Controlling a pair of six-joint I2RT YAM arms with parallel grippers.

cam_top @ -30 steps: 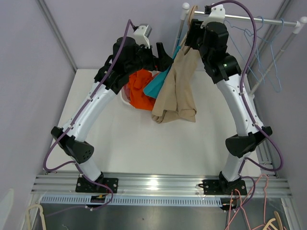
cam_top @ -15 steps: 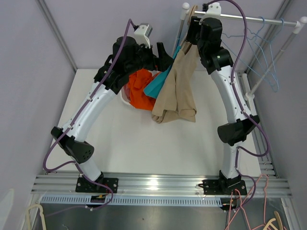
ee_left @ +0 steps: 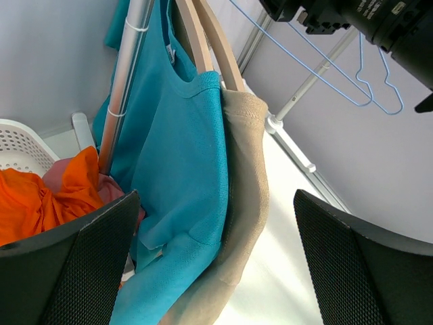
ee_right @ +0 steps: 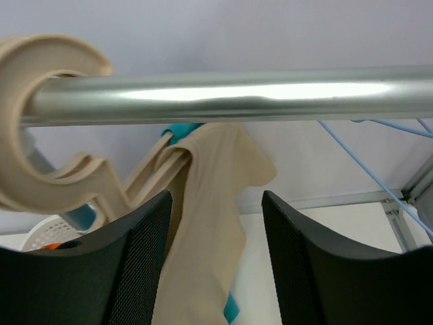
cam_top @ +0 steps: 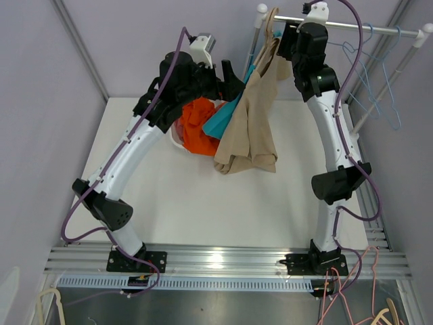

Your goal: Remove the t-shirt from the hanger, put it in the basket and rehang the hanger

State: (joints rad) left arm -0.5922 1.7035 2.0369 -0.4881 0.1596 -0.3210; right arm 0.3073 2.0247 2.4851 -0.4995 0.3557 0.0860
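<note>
A beige t-shirt [cam_top: 250, 128] hangs from a wooden hanger [cam_top: 271, 22] on the metal rail [cam_top: 352, 26], and its hem rests on the table. A teal t-shirt [cam_top: 222, 122] hangs on a second wooden hanger just behind it. My left gripper [cam_top: 231, 76] is open, level with both shirts; its view shows the teal shirt [ee_left: 183, 135], the beige shirt [ee_left: 245, 176] and the hanger arms [ee_left: 210, 34] ahead of the gripper [ee_left: 216, 271]. My right gripper [cam_top: 288, 40] is open just under the rail [ee_right: 237, 95], with the beige shoulder [ee_right: 203, 223] beyond its fingers [ee_right: 128, 264] and the hanger hook [ee_right: 40, 135] to the left.
A white basket [ee_left: 27, 142] of orange clothes [cam_top: 197, 125] stands behind the left arm. Blue wire hangers [cam_top: 380, 88] hang at the rail's right end. The rack's upright posts [cam_top: 256, 40] stand at the back, and walls close in on both sides.
My right arm has moved down and shifted right along the rail, uncovering the hanger top and the beige shoulder. The left arm has not moved.
</note>
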